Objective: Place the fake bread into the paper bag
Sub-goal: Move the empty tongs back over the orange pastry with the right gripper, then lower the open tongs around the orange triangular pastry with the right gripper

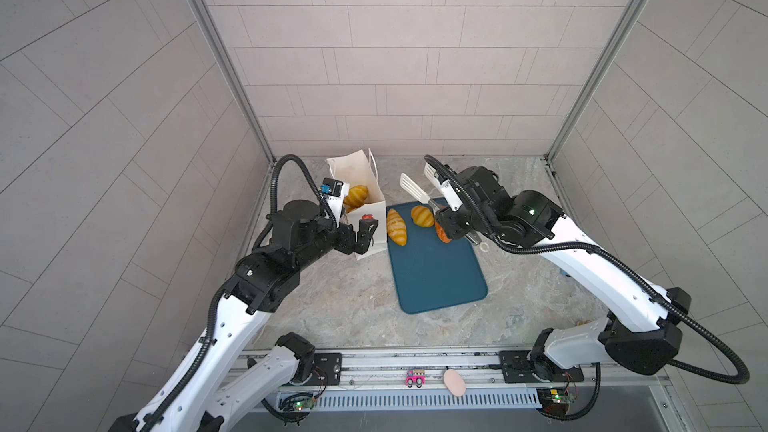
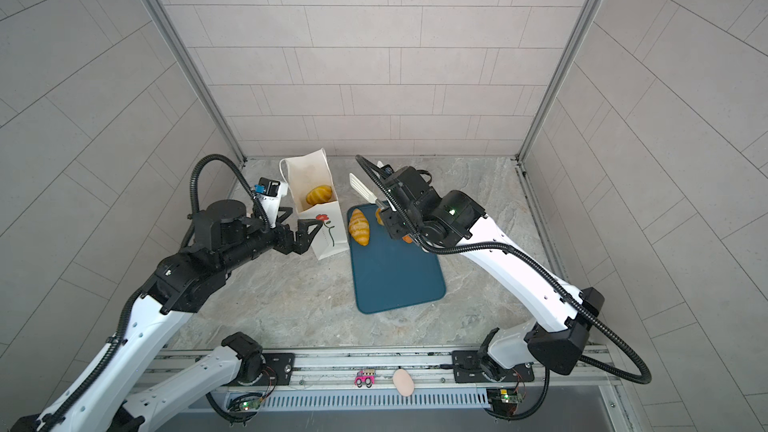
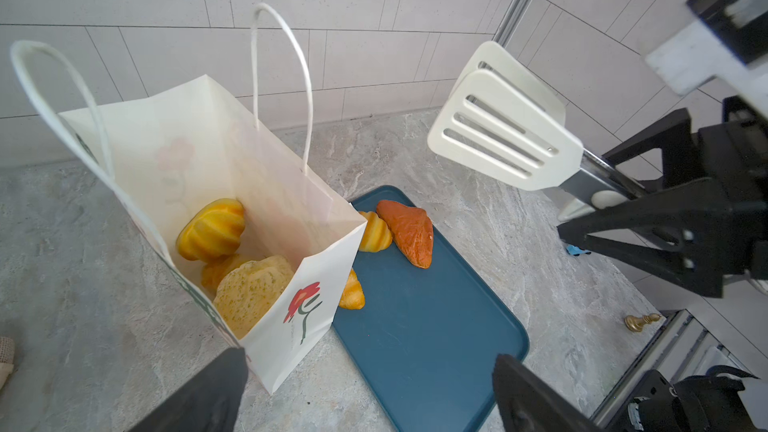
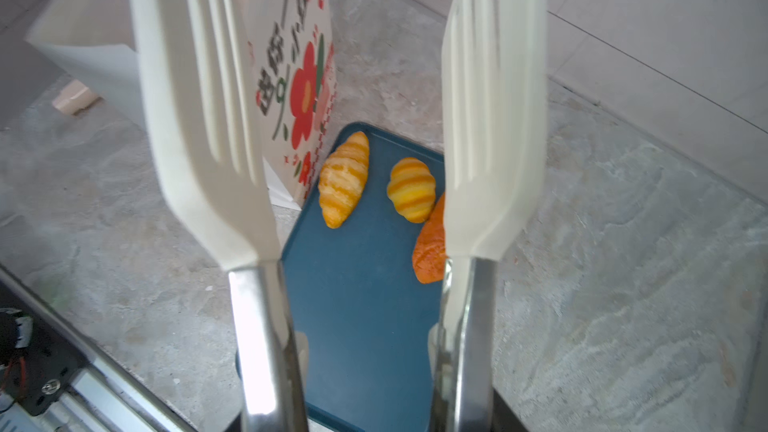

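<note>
Plainly three pieces of fake bread are left on the blue tray (image 1: 436, 280): a long croissant (image 1: 396, 227) at its left edge, a round roll (image 1: 422, 216) to the right of it, and an orange-brown loaf (image 3: 407, 232) at the right edge. Several more lie at the bottom of the paper bag (image 3: 187, 139), which stands upright just left of the tray with its mouth open.

The right gripper (image 1: 457, 224) is clamped on the steel arms of the tongs (image 4: 208, 97), whose white slotted heads stand apart, empty, above the far end of the tray. The left gripper (image 1: 365, 236) is spread wide at the bag's near face; whether it touches the paper I cannot tell.

The pieces look glossy, light and probably slick, so the heads should close across a thick middle, not a tapered tip. The bag is thin paper and would likely slide or fold if knocked.

The croissant lies near the bag's right wall, which leaves little room on that side. The cord handles (image 3: 286, 56) rise above the rim and could snag a head. The near half of the tray and the surface (image 1: 332, 305) are open.
</note>
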Available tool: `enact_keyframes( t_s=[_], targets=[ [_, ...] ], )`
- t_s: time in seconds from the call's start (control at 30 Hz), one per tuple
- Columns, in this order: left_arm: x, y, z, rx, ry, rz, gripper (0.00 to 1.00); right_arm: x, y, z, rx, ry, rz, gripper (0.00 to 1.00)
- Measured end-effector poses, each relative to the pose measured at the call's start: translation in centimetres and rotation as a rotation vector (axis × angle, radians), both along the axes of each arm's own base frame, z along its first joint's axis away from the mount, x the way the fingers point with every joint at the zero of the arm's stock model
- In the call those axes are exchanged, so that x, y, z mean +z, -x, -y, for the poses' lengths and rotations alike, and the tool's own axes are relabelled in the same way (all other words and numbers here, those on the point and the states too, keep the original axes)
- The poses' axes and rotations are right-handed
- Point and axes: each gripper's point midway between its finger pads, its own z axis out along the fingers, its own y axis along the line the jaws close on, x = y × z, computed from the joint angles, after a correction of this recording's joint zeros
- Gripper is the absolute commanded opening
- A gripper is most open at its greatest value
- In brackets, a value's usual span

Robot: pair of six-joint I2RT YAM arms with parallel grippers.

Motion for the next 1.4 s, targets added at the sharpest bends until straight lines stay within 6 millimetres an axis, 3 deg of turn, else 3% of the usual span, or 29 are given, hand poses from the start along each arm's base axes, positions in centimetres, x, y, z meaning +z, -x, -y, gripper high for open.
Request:
enact_keyframes(
  t_s=[0.17, 0.37, 0.73, 0.97, 1.4],
  targets=[
    [0.2, -0.4, 0.3, 0.008, -0.009, 0.014, 1.00, -4.0, 0.4, 3.4, -0.101, 0.098, -0.048, 0.58],
    [0.5, -0.7, 0.1, 0.024, -0.015, 0.033, 1.00, -9.1, 1.4, 5.8, -0.164, 0.232, -0.135, 0.55],
    [0.9, -0.7, -0.2, 0.036, -0.024, 0.056, 1.00, -17.3, 1.2, 5.6, -0.233, 0.456, -0.353, 0.54],
    [1.5, -0.2, -0.8, 0.049, -0.023, 0.085, 1.00, -18.9, 0.8, 5.3, -0.261, 0.498, -0.382, 0.54],
    [-0.1, -0.3, -0.9, 0.048, -0.058, 0.063, 1.00, -21.7, -1.1, 4.8, -0.342, 0.569, -0.387, 0.54]
  ],
)
